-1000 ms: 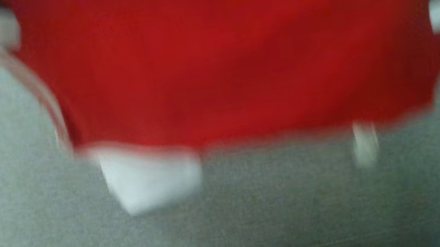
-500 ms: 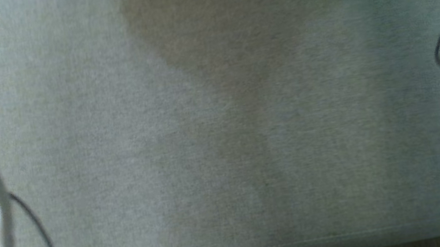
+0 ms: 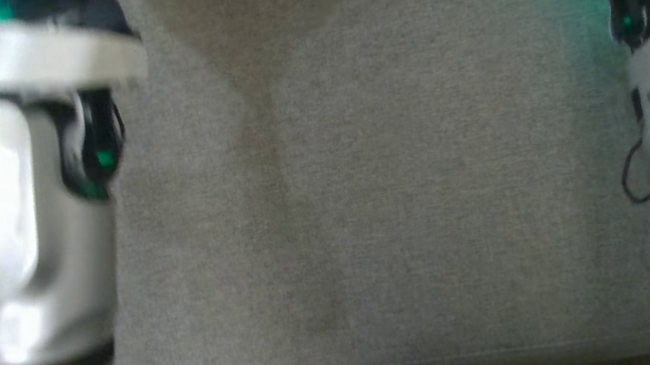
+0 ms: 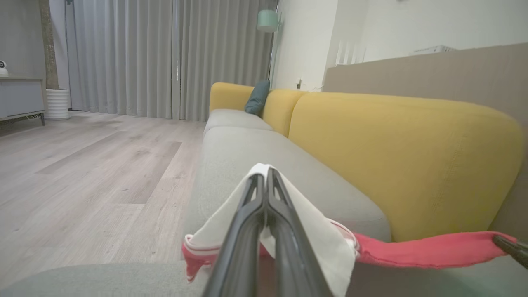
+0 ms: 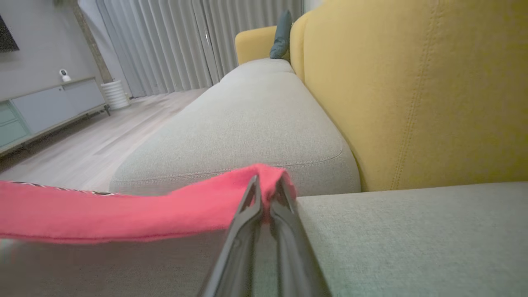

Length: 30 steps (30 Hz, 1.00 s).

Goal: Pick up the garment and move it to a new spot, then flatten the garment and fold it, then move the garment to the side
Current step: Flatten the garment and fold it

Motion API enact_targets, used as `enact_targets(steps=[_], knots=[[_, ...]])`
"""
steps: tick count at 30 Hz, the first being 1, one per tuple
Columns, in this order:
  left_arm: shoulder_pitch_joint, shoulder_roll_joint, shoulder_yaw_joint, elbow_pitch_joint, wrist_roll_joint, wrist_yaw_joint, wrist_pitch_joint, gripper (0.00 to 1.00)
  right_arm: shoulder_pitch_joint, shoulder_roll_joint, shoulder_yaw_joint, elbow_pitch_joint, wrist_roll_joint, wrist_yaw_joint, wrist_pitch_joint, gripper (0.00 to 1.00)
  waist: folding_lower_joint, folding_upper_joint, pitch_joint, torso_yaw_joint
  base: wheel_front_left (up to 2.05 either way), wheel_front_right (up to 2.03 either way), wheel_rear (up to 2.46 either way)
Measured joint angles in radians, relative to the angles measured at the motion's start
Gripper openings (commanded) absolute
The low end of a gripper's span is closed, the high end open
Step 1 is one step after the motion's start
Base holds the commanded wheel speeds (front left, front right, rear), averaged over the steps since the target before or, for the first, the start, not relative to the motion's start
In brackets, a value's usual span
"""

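Above grey sofa seat (image 5: 264, 111), left gripper (image 4: 265, 176) and right gripper (image 5: 269, 181) clamp red garment (image 5: 103, 210)

Left claw (image 4: 266, 177), right claw (image 5: 267, 182) clamped closed; forearms (image 3: 22, 226) extended forward, well apart.

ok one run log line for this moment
left tool: shut on garment, white-trimmed corner | right tool: shut on garment, red edge | garment: stretched between tools over sofa seat | stage: not yet laid flat
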Motion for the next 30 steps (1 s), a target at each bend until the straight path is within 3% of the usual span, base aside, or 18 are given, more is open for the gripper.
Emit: enact_targets(steps=[8, 19, 30], knots=[[0.373, -0.032, 0.079, -0.221, 0.011, -0.031, -0.001, 0.00, 0.289, 0.019, 0.060, -0.152, 0.119, 0.000, 0.000, 0.00, 0.0000, 0.0001, -0.110, -0.010, 0.00, 0.00, 0.00], [0.761, -0.053, 0.081, -0.360, 0.028, -0.048, -0.001, 0.00, 0.685, 0.033, 0.063, -0.365, 0.190, 0.000, 0.000, 0.00, -0.0001, 0.0001, -0.292, -0.014, 0.00, 0.00, 0.00], [1.060, -0.057, 0.040, -0.448, -0.028, -0.020, -0.001, 0.00, 1.030, 0.046, 0.049, -0.647, 0.209, 0.000, 0.105, 0.00, -0.0001, 0.0001, -0.449, -0.023, 0.00, 0.00, 0.00]])
